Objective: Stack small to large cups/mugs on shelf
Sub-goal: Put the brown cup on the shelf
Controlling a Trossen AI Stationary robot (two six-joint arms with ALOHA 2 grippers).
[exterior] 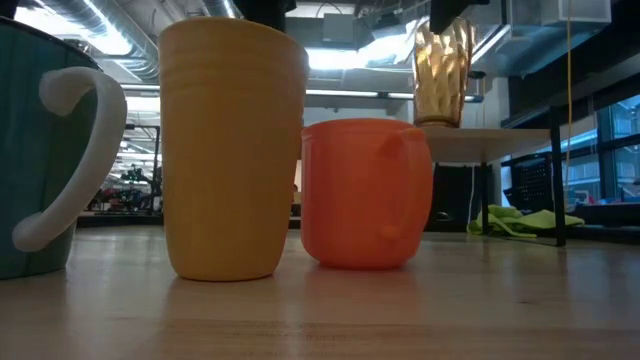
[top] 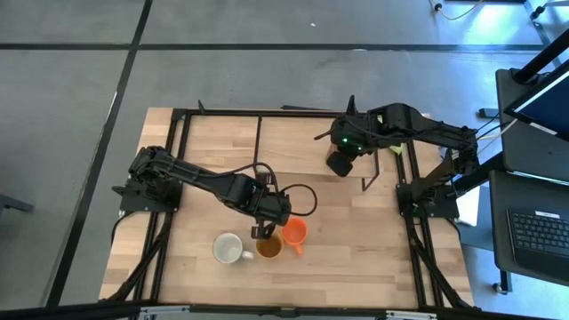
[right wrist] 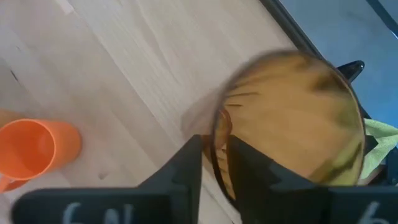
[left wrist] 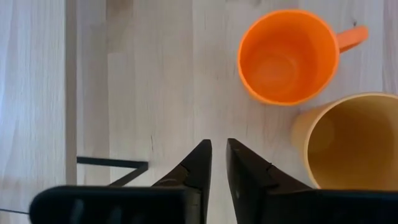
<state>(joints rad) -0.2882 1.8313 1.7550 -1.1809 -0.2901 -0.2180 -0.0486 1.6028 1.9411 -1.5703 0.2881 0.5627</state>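
The amber see-through tumbler (exterior: 443, 70) stands upright at the shelf (exterior: 500, 132), with my right gripper (right wrist: 215, 152) shut on its rim from above; the right gripper also shows in the high view (top: 342, 162). The tan-yellow mug (top: 268, 246), the orange cup (top: 294, 233) and the white mug (top: 229, 248) stand upright on the tabletop near its front edge. My left gripper (left wrist: 217, 148) hovers, shut and empty, just behind the tan-yellow mug (left wrist: 351, 140) and the orange cup (left wrist: 287, 56), pointing down. My right gripper pinches the tumbler's rim wall (right wrist: 217, 134), one finger inside the tumbler and one outside. The fingers come from above, pointing down. The tumbler hangs upright below them, its base (exterior: 440, 122) at the shelf's top; whether it rests there I cannot tell.
A green cloth (exterior: 525, 220) lies on the table behind the shelf. Black frame rails (top: 258, 133) cross the far part of the tabletop. A thin black shelf leg (top: 369, 182) stands near the right gripper. Bare wood lies between the cups and the shelf.
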